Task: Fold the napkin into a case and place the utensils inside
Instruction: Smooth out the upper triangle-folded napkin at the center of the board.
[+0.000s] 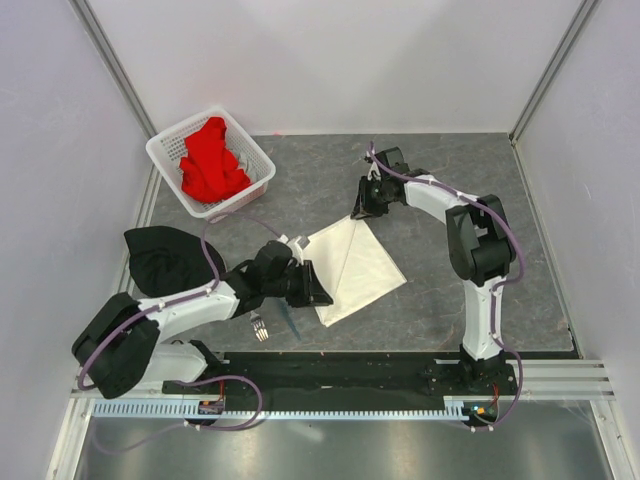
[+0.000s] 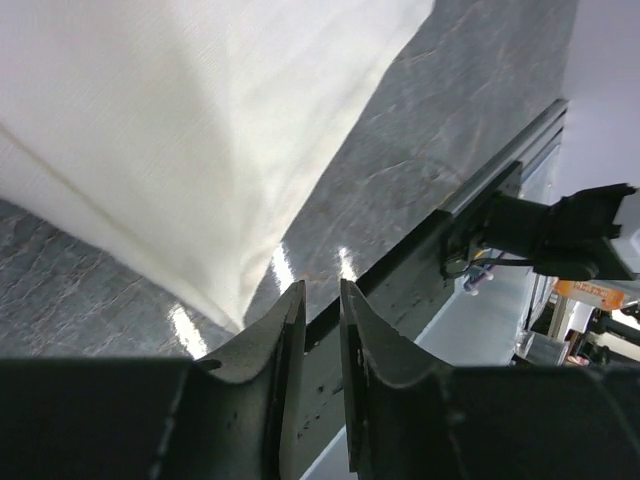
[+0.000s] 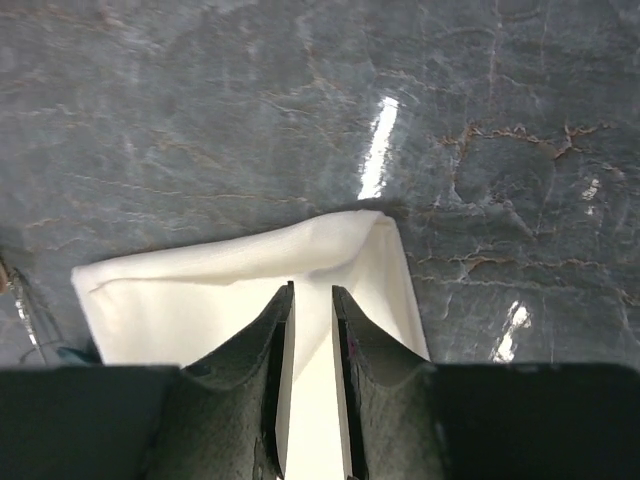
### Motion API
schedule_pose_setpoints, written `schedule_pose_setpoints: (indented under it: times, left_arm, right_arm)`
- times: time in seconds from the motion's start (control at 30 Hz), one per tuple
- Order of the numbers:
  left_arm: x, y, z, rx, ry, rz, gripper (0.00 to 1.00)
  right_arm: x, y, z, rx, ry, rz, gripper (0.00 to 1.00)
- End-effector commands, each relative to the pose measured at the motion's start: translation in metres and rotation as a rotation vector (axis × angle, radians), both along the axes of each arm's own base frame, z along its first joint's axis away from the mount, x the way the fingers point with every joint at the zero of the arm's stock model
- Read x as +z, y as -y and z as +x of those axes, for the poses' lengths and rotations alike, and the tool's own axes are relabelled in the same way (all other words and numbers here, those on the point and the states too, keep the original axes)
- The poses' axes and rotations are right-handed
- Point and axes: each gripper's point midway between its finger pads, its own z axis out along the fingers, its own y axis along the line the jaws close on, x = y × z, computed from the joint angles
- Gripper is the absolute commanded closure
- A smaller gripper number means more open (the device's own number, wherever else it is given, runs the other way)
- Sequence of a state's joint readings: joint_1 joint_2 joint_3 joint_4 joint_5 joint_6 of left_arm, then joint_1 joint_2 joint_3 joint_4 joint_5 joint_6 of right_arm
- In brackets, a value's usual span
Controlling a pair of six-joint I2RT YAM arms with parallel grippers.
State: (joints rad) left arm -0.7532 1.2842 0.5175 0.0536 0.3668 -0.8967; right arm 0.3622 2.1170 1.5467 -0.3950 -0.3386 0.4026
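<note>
Nearest to the arms, on the near left of the napkin (image 1: 360,268), lie the two utensils, well outside the cloth. There is one silver fork (image 1: 260,327). Only its pronged end peeks out from under the left arm, so I cannot tell which way it runs. Closer to the napkin there is one blue spoon (image 1: 292,322). It shows as a thin line going from near to far, partly hidden under the left gripper (image 1: 326,296). That gripper sits at the napkin's near left edge, close to its near corner. Its two fingers are a little apart with nothing pinched between them. There is one napkin, lying flat on the grey table (image 1: 450,190). It is folded into a nearly square shape, turned like a diamond. One corner points to the arms and one points away, and a crease runs between those two corners. The right gripper (image 1: 358,210) hangs over the far corner. Its fingers are a little apart, and white cloth shows through the gap. Left of the napkin lies one black cloth (image 1: 165,258). Far left of the napkin stands one white basket (image 1: 180,127) with one red cloth (image 1: 210,160) inside.
</note>
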Motion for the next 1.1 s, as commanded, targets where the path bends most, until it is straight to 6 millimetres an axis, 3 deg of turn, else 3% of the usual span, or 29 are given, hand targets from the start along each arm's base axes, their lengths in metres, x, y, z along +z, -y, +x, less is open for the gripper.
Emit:
schedule_pose_setpoints:
  times: [0.0, 0.3, 0.43, 0.6, 0.77, 0.93, 1.0, 1.07]
  left_arm:
    - [0.022, -0.006, 0.021, 0.036, 0.074, 0.037, 0.72]
    - [0.023, -0.030, 0.075, 0.177, 0.082, 0.059, 0.72]
    - [0.020, -0.054, 0.114, 0.267, 0.073, 0.072, 0.72]
    - [0.007, -0.073, 0.143, 0.312, 0.061, 0.115, 0.72]
    - [-0.016, -0.081, 0.157, 0.318, 0.061, 0.185, 0.72]
    - [-0.016, -0.080, 0.160, 0.322, 0.075, 0.181, 0.71]
    - [-0.013, -0.084, 0.162, 0.331, 0.095, 0.194, 0.68]
    - [-0.014, -0.088, 0.160, 0.332, 0.098, 0.220, 0.62]
  right_arm:
    - [0.060, 0.000, 0.009, 0.005, 0.125, 0.039, 0.71]
    - [0.056, -0.013, 0.016, 0.030, 0.101, 0.082, 0.71]
    - [0.042, -0.014, 0.017, 0.030, 0.074, 0.078, 0.71]
    - [0.026, -0.019, 0.020, 0.030, 0.039, 0.085, 0.71]
    - [0.026, -0.017, 0.022, 0.027, 0.039, 0.078, 0.72]
    - [0.041, -0.019, 0.012, 0.032, 0.051, 0.067, 0.72]
    - [0.053, -0.015, 0.005, 0.027, 0.067, 0.052, 0.69]
    - [0.050, -0.011, -0.010, 0.020, 0.047, 0.028, 0.66]
